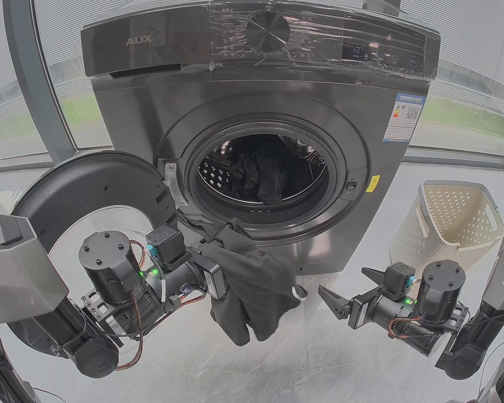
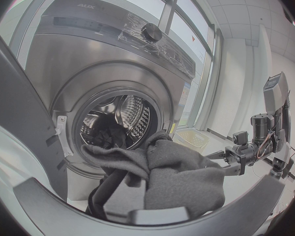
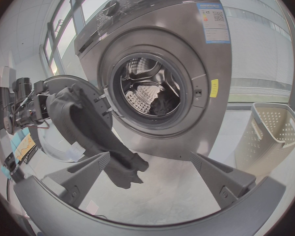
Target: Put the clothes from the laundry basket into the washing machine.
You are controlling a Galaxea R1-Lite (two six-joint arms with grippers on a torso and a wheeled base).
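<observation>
The left gripper (image 1: 219, 278) is clamped on a dark garment (image 1: 257, 289) that hangs just below the washing machine (image 1: 151, 102) mouth. More dark clothes (image 1: 260, 174) lie in the drum. The right gripper (image 1: 350, 289), fingers spread and empty, sits lower right of the machine near the laundry basket (image 1: 459, 219). A printed label (image 1: 403, 117) and a yellow sticker (image 1: 373, 183) mark the machine's front.

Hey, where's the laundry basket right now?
In the head view, the laundry basket sits on the floor at the robot's right, beside the washing machine's right front corner and just beyond the open right hand.
</observation>
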